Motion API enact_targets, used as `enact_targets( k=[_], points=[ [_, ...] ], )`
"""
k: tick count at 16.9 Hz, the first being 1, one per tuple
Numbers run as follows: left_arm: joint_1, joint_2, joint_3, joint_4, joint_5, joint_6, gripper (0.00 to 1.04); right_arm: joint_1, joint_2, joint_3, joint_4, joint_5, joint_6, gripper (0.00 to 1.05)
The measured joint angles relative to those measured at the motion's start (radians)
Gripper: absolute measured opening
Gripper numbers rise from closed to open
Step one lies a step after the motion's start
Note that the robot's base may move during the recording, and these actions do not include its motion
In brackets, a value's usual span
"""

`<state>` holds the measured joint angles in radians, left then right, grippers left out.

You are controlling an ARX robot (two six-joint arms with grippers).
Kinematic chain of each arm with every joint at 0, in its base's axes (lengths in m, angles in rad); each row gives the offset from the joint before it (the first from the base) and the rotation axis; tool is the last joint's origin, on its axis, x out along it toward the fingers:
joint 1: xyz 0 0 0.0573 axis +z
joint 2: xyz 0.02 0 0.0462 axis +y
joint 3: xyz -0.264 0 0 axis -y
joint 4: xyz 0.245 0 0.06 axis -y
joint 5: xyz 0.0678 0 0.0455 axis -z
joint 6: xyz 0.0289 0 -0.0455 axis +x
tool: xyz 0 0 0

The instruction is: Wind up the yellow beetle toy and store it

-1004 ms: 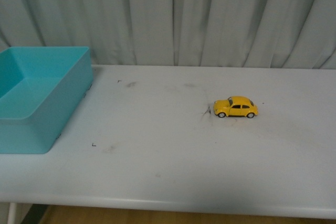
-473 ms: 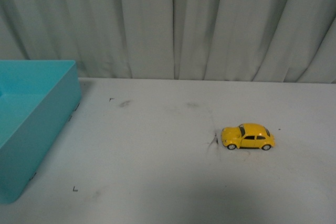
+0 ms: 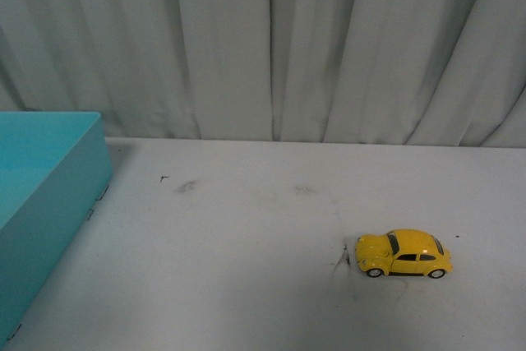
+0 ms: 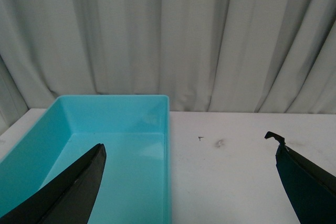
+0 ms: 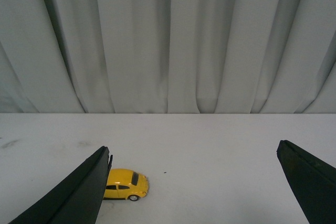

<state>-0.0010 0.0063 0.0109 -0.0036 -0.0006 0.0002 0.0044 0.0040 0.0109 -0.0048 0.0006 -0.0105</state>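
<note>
Yellow beetle toy [image 3: 403,254], a small glossy car with a rounded, humped body, stands on its wheels on the white tabletop [image 3: 246,285], on the robot's right side and well apart from the open teal plastic bin [image 3: 57,195] at the far left. Its windows are dark, and the two black wheels facing the front camera have pale silver hubs. From that view its low, rounded nose seems to point toward the bin's side. The body is too small in every view to tell any badge, plate or lettering.

Just beside that end of the car, a short dark scuff mark [image 3: 342,259] lies on the table. Farther back are faint grey smudges [image 3: 187,187] and a tiny dark corner-shaped mark [image 3: 163,178]; none of it reads as writing. Pale grey pleated curtains [image 3: 263,47] hang behind the table's far edge.

In the right wrist view, the right gripper [image 5: 193,147] is spread wide and holds nothing. Its black fingers [image 5: 79,192] frame the table, and the beetle toy [image 5: 126,184] sits partly hidden behind one of them, with no contact that can be made out.

In the left wrist view, the left gripper [image 4: 185,141] is likewise spread wide and empty. One of its black fingers shows in front of the teal bin [image 4: 167,129], the other over bare table.
</note>
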Motion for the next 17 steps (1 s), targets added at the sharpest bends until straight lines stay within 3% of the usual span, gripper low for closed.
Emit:
enact_targets(
  k=[10, 11, 12, 13, 15, 16, 17],
  points=[
    [0.000, 0.000, 0.000, 0.000, 0.000, 0.000, 0.98, 0.000, 0.000, 0.000, 0.000, 0.000, 0.000, 0.98],
    [0.000, 0.000, 0.000, 0.000, 0.000, 0.000, 0.98, -0.016, 0.010, 0.011, -0.048, -0.042, 0.022, 0.98],
    [0.000, 0.000, 0.000, 0.000, 0.001, 0.000, 0.98, -0.119, 0.130, 0.046, -0.087, -0.201, 0.114, 0.98],
    [0.000, 0.000, 0.000, 0.000, 0.000, 0.000, 0.98, -0.203, 0.237, 0.056, -0.006, -0.276, 0.180, 0.98],
    [0.000, 0.000, 0.000, 0.000, 0.000, 0.000, 0.98, -0.388, 0.532, 0.106, 0.304, -0.412, 0.240, 0.98],
    [0.000, 0.000, 0.000, 0.000, 0.000, 0.000, 0.98, -0.463, 0.756, 0.173, 0.515, -0.406, 0.249, 0.98],
    [0.000, 0.000, 0.000, 0.000, 0.000, 0.000, 0.98, -0.469, 0.887, 0.223, 0.618, -0.380, 0.249, 0.98]
  ],
)
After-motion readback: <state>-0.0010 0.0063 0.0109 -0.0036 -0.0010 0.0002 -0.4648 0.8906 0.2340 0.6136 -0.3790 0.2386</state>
